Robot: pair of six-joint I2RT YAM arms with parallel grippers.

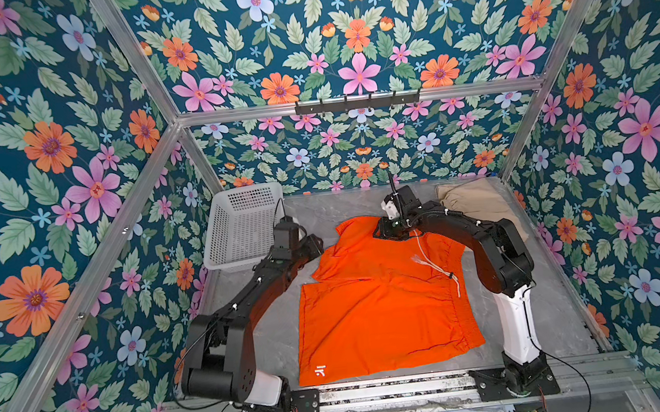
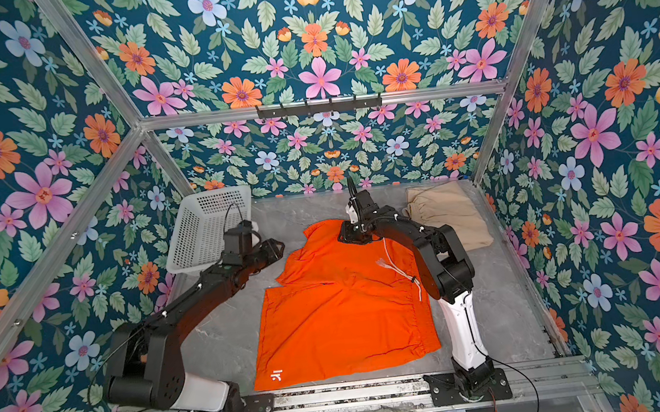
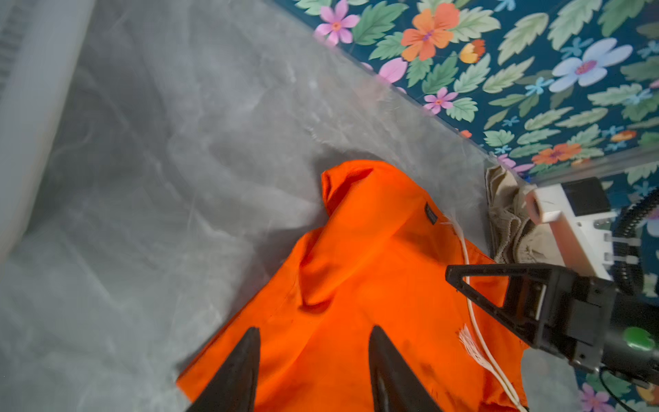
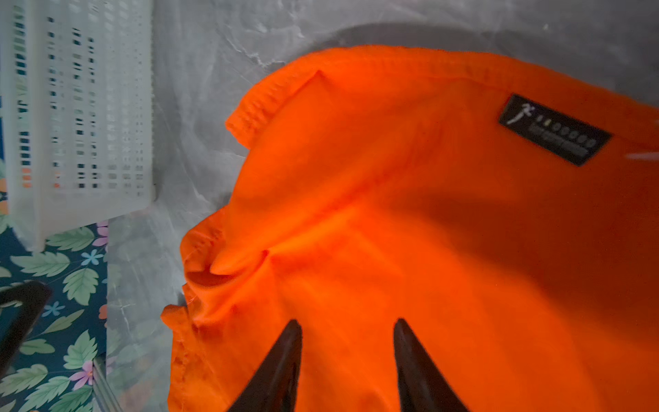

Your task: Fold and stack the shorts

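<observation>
- Grey marbled tabletop (image 1: 341, 210) fills the floor of a booth walled with dark blue floral wallpaper (image 1: 356, 37).
- Bright orange shorts (image 1: 376, 306) of thin cloth lie across the middle of the tabletop in both top views. The near half is flat, and the far half is rumpled and folded over itself.
- A white drawstring (image 1: 430, 263) with a frayed end trails loose over the right part of the orange shorts.
- A small white logo (image 1: 320, 370) marks the near left corner of the orange shorts. In the right wrist view a black sewn label (image 4: 554, 130) sits by their waistband.
- Beige shorts (image 1: 482, 203) of soft cloth with a gathered elastic waistband lie folded beyond the far right corner of the orange shorts, partly behind the right arm. The two pairs are not stacked.
- A white perforated plastic basket (image 1: 239, 229) stands off the far left corner of the orange shorts, not touching them.
- The left gripper (image 3: 314, 328) hangs at the far left edge of the orange shorts. Its jaws are parted, with nothing held and cloth below.
- The right gripper (image 4: 347, 321) hangs over the far edge of the orange shorts. Its jaws are also parted and are not pinching the cloth beneath.
</observation>
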